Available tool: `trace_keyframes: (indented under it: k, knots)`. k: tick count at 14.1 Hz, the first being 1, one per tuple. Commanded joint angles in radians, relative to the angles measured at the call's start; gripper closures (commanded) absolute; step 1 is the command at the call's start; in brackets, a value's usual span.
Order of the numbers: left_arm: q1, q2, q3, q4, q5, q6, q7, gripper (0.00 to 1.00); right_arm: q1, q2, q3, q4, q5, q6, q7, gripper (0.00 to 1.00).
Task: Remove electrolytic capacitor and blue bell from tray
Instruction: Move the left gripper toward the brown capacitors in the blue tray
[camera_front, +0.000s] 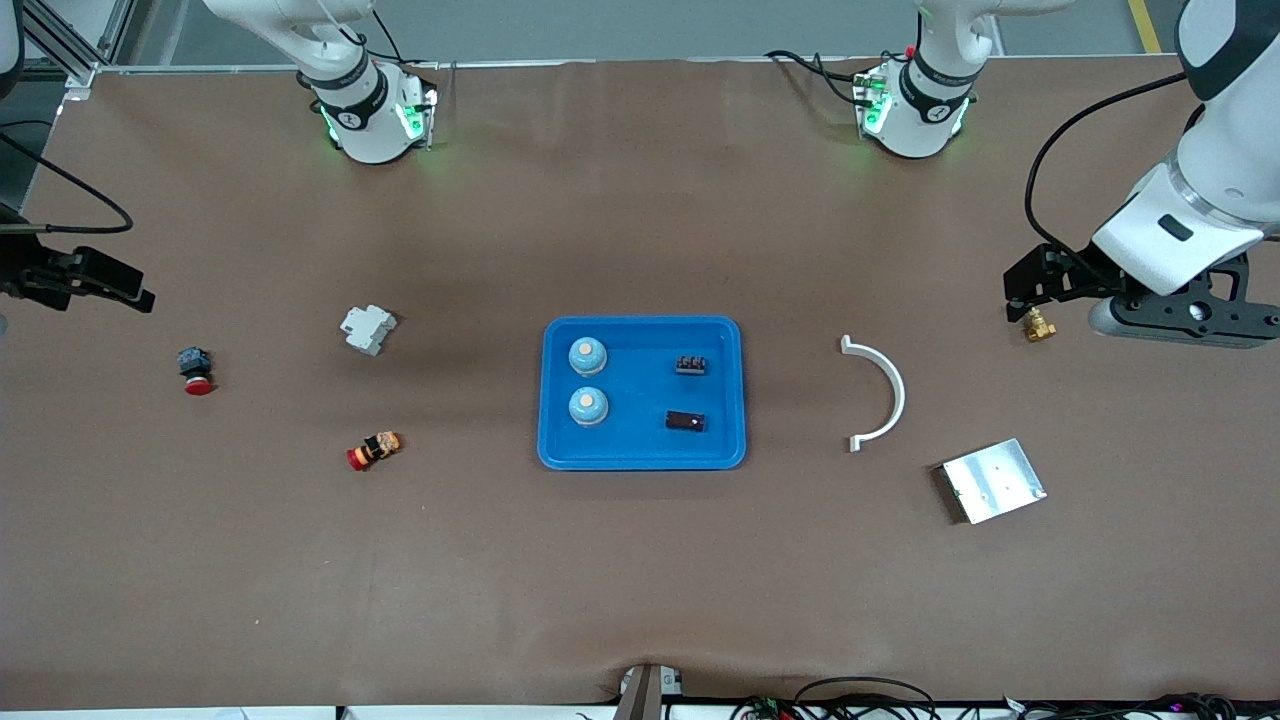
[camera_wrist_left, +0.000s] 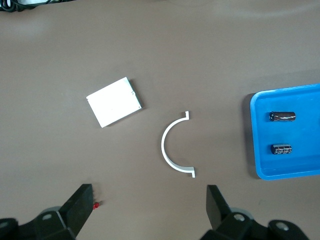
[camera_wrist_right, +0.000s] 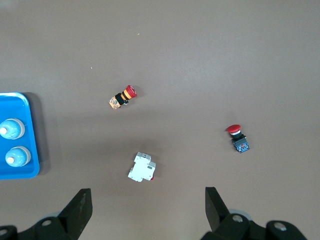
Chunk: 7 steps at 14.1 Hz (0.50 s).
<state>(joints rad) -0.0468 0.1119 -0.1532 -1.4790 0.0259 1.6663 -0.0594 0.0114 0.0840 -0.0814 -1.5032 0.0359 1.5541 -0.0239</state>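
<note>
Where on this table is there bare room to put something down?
Widest bare stretch: the table strip nearer the front camera than the blue tray. Also bare: between tray and white arc. The tray itself is crowded with two bells and two dark parts.

even, bright overhead light leaves soft, short shadows on the brown worktop. the metal plate glares white in the left wrist view. all views look sharp.
</note>
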Motion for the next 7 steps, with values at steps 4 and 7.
trace_keyframes:
  k: [4, 7]
  knots:
    - [-0.001, -0.003, -0.003, -0.006, 0.019, 0.012, -0.008, 0.0, 0.029, -0.01, 0.023, 0.044, -0.1, -0.066, -0.011, 0.0]
    - [0.001, 0.015, -0.003, -0.011, 0.02, 0.012, -0.013, 0.0, 0.024, -0.01, 0.023, 0.044, -0.087, -0.077, -0.011, 0.0]
